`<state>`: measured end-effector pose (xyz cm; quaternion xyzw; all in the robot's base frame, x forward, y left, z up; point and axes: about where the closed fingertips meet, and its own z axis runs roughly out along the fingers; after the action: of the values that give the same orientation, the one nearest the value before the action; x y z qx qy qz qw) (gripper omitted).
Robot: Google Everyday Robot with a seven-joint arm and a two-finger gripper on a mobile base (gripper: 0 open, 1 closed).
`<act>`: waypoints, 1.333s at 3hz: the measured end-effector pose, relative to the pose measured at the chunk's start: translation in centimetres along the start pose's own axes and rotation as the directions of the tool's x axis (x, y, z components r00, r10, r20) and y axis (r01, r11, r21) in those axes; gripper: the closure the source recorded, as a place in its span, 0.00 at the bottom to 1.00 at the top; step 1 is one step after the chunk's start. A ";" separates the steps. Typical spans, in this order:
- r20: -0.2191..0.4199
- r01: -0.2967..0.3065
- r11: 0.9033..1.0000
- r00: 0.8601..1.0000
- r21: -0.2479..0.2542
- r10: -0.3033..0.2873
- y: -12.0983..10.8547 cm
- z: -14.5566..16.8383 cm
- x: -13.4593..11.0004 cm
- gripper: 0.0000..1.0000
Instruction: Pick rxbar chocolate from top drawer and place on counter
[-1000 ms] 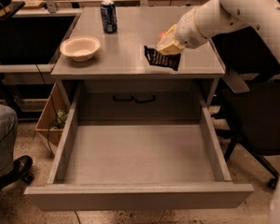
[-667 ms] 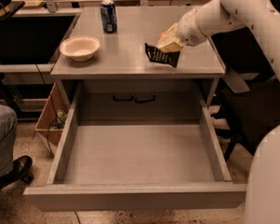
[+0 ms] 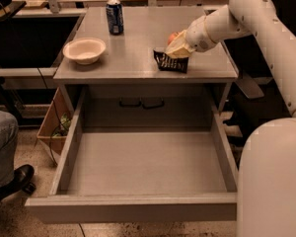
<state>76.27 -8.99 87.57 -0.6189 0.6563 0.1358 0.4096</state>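
The rxbar chocolate (image 3: 170,62) is a small black wrapper at the right front of the grey counter (image 3: 133,53). It is tilted, with its lower edge on or just above the counter top. My gripper (image 3: 178,50) reaches in from the right and is opening at the bar's upper edge. The top drawer (image 3: 148,167) is pulled fully open below the counter and nothing shows on its bottom. A reddish apple (image 3: 172,36) peeks out just behind the gripper.
A white bowl (image 3: 84,50) sits at the counter's left and a blue can (image 3: 114,17) at its back. My white base (image 3: 271,181) fills the lower right beside the drawer. A person's leg and shoe (image 3: 5,152) and a wooden crate (image 3: 53,127) are at the left.
The gripper and bar have sunk slightly toward the counter top. My white base has come further into view at the lower right.
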 end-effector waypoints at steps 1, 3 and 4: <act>-0.004 -0.007 1.000 1.000 -0.010 0.007 -0.2 0.6 0.7 0.35; -0.003 0.003 1.000 1.000 -0.021 -0.003 -0.3 0.9 0.4 0.00; 0.000 0.010 1.000 1.000 -0.020 -0.010 -0.3 0.6 0.1 0.00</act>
<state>76.76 -8.73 87.21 -0.6265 0.6517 0.1402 0.4039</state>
